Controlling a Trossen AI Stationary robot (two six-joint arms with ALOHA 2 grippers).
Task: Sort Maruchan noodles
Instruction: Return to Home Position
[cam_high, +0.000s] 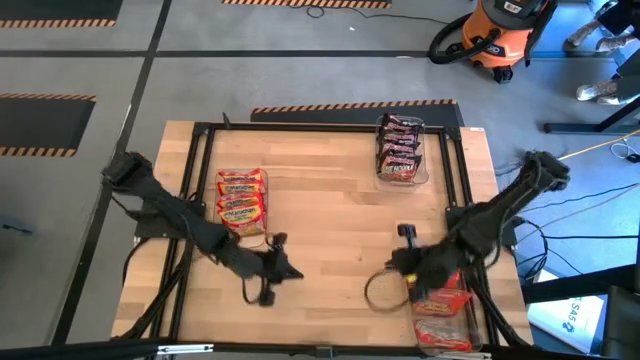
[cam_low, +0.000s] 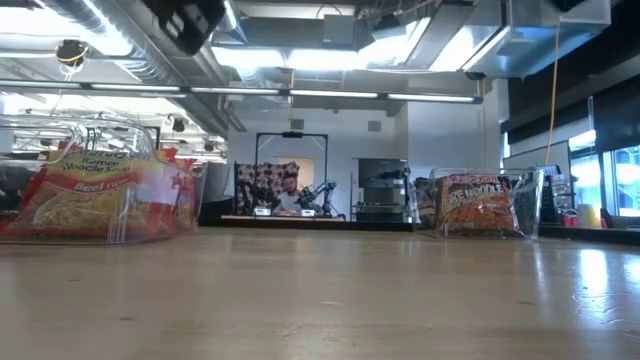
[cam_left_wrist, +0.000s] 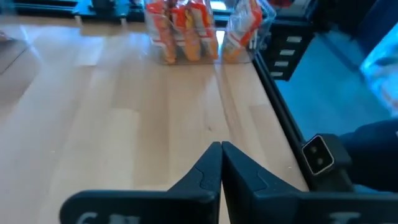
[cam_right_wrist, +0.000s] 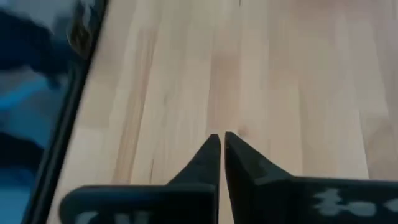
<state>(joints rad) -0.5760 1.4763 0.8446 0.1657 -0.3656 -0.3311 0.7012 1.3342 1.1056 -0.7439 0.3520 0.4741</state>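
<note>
The Maruchan noodles stand in three clear bins. Red-and-yellow packets (cam_high: 241, 198) fill the bin at the table's left, also in the low view (cam_low: 100, 195). Dark maroon packets (cam_high: 399, 148) (cam_low: 480, 205) are at the far right. Orange-red packets (cam_high: 443, 312) (cam_left_wrist: 186, 28) are at the near right corner. My left gripper (cam_high: 297, 272) (cam_left_wrist: 221, 149) hovers shut over bare wood near the table's middle, pointing toward the right. My right gripper (cam_high: 393, 264) (cam_right_wrist: 221, 140) hovers shut over bare wood, pointing left, beside the near right bin. Neither holds anything.
A black metal frame (cam_high: 200, 150) borders the wooden tabletop (cam_high: 330, 220), and its bar shows in both wrist views (cam_left_wrist: 280, 118) (cam_right_wrist: 68, 124). A loop of dark cable (cam_high: 383, 292) hangs by the right arm. An orange vacuum (cam_high: 495, 35) stands on the floor beyond the table.
</note>
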